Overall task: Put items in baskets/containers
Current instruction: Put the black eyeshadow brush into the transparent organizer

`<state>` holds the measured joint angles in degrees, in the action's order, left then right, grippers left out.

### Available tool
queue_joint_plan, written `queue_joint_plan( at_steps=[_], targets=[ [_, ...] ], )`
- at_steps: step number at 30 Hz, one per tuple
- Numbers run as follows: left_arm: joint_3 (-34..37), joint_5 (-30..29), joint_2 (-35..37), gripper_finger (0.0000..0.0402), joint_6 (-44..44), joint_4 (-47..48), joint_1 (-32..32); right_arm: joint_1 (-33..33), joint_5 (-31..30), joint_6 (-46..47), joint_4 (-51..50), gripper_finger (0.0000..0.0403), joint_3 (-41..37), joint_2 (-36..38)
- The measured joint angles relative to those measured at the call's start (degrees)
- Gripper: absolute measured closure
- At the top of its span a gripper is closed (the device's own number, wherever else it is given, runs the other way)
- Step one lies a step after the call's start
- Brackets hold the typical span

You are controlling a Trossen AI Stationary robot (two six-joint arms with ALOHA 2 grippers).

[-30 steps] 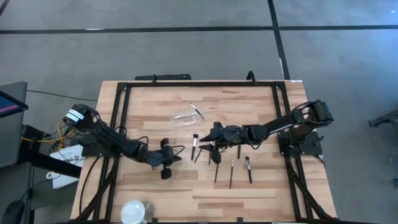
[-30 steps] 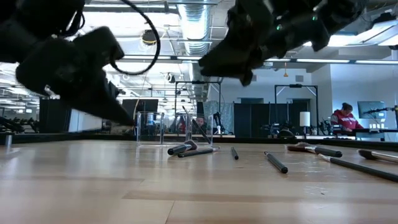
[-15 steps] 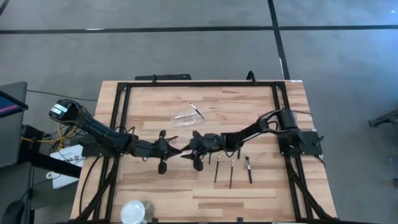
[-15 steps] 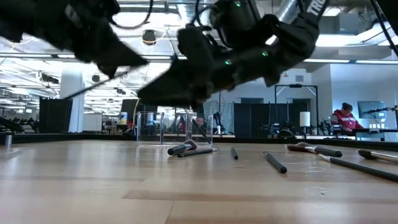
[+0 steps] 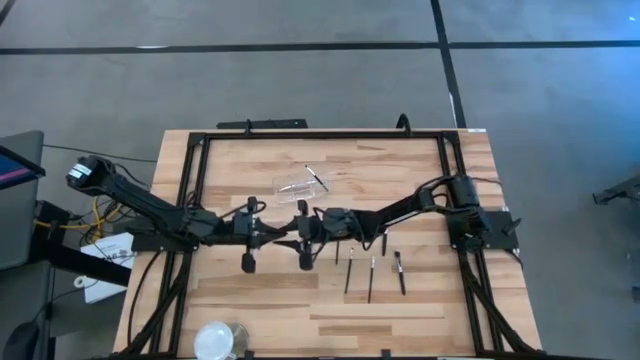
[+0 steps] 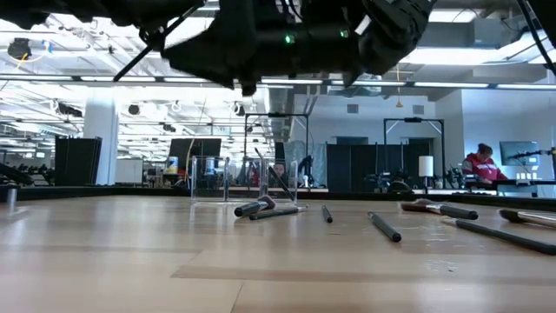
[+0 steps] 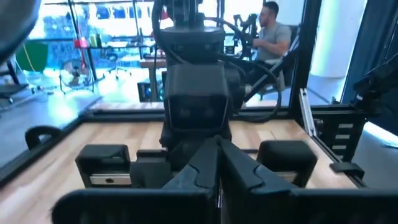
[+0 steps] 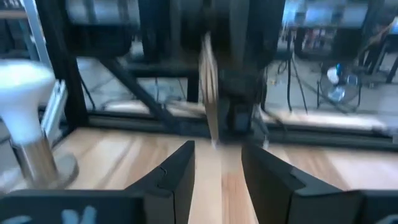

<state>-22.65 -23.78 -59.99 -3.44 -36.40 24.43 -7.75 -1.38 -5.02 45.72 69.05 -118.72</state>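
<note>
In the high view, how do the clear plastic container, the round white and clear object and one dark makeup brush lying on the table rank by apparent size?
Largest to smallest:
1. Clear plastic container.
2. Round white and clear object, nearly alike in area; its lower part is cut off by the picture's edge, so this order is unsure.
3. Dark makeup brush, long but very thin.

A small clear plastic container point(image 5: 293, 187) stands upright toward the far middle of the wooden desk point(image 5: 420, 305). A slim dark brush point(image 5: 317, 178) leans across its far right edge. Several more thin dark brushes point(image 5: 371, 278) lie flat, roughly parallel, on the desk to the container's near right.
</note>
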Motion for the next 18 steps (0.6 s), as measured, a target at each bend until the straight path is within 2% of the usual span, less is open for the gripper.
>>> queue_joint_plan(
  at_steps=[11,18],
  targets=[
    [0.0,-0.2,0.4,0.0393,-3.7,-1.2,-0.3,1.1,0.1,2.0,0.2,0.0281,3.1,0.0],
    [0.0,-0.2,0.4,0.0393,-4.3,-1.8,-0.5,1.1,0.1,2.0,-0.8,0.0308,3.1,0.0]
  ],
)
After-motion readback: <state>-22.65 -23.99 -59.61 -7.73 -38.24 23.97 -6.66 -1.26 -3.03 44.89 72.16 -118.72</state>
